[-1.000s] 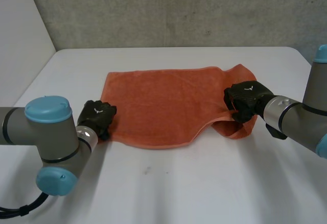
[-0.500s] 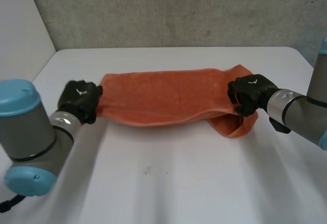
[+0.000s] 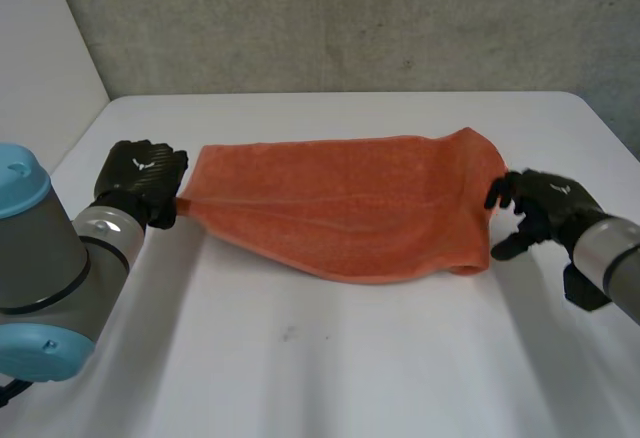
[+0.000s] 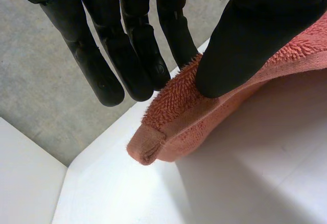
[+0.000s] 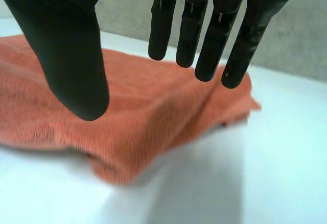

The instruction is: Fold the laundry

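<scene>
Finds towel (image 3: pixel 340 208) on table (image 3: pixel 330 358), long axis 9-to-3 o'clock; pinches its 9 o'clock corner with left hand (image 3: pixel 140 180), thumb against fingers; holds right hand (image 3: pixel 540 213) spread, empty, just off 3 o'clock end; likely needs regrasp there.

On the white rectangular table (image 3: pixel 330 358) the orange terry-cloth towel (image 3: pixel 340 213) lies across the mid, long side running L to R, btwn the two hands. At its L end the left hand (image 3: pixel 140 178) has the corner pinched btwn thumb & fingers, w/ the corner raised off the tabletop. The right hand (image 3: pixel 545 213) is just beside the towel's R end, fingers straight over that end, apart from it. The grey concrete wall (image 3: pixel 350 18) stands behind the table's far edge.
</scene>
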